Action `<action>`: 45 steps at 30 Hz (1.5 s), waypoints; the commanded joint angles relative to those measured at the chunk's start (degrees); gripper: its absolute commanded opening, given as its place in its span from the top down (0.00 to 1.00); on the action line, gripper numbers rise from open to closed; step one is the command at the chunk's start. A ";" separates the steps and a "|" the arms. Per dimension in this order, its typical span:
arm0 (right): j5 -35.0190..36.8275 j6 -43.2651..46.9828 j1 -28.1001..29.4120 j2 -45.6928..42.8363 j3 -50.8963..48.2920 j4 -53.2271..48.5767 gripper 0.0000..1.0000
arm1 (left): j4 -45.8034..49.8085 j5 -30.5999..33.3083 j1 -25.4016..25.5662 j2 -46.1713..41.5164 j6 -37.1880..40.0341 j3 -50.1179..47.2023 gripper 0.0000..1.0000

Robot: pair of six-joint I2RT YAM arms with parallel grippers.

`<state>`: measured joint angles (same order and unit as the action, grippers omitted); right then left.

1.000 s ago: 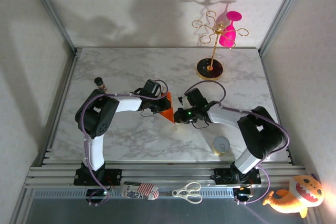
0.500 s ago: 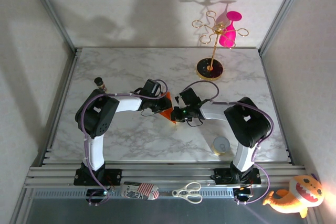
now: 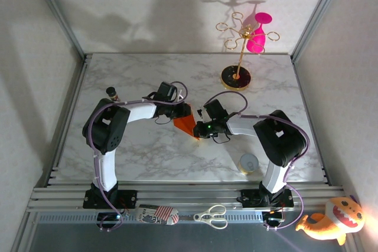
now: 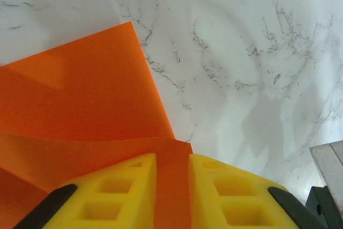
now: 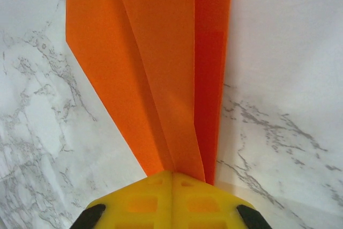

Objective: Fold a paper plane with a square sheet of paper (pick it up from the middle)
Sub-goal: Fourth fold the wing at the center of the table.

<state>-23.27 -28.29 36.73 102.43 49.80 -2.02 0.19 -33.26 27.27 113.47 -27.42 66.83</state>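
Observation:
The square sheet of paper is folded into a narrow, pointed orange paper plane (image 3: 185, 123) with lengthwise creases, in the middle of the marble table. My right gripper (image 3: 199, 128) is shut on its pointed end; the right wrist view has the yellow fingers (image 5: 134, 202) closed together at the tip (image 5: 172, 173) and the folded layers (image 5: 155, 52) fanning away. My left gripper (image 3: 176, 111) is at the plane's wide end. Its yellow fingers (image 4: 112, 191) stand apart (image 4: 172, 156), with the orange paper (image 4: 80, 89) showing through the gap.
A gold stand on a black round base (image 3: 236, 77) holds a pink glass (image 3: 257, 33) at the back right. A small dark bottle (image 3: 111, 93) stands left, a pale round tin (image 3: 248, 163) near right. Scissors (image 3: 211, 216) and an orange plush toy (image 3: 333, 221) lie off the front edge.
My right gripper has moved lower, still closed on the plane's tip. The left gripper's jaws have parted and it has drawn back up-left. The paper now lies lower and flatter.

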 commanded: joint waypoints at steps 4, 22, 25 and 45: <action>3.24 1.21 -0.43 3.17 -2.69 -10.74 0.94 | 0.10 -0.49 -0.81 1.20 3.55 0.76 0.78; 4.06 1.31 -0.43 3.27 -4.00 -11.96 0.94 | -1.99 5.63 -2.99 3.30 3.98 -1.10 0.79; 4.35 1.40 -0.51 3.31 -4.36 -12.46 0.94 | -2.14 6.27 -4.20 3.60 5.09 -0.78 0.79; 4.96 0.79 -0.52 2.73 -4.98 -12.49 0.94 | -3.50 6.00 -14.17 4.67 6.08 5.41 0.76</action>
<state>-23.64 -27.83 36.51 102.10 48.64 -1.08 -3.99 -30.39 13.96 119.00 -22.24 70.83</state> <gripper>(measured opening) 0.067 0.235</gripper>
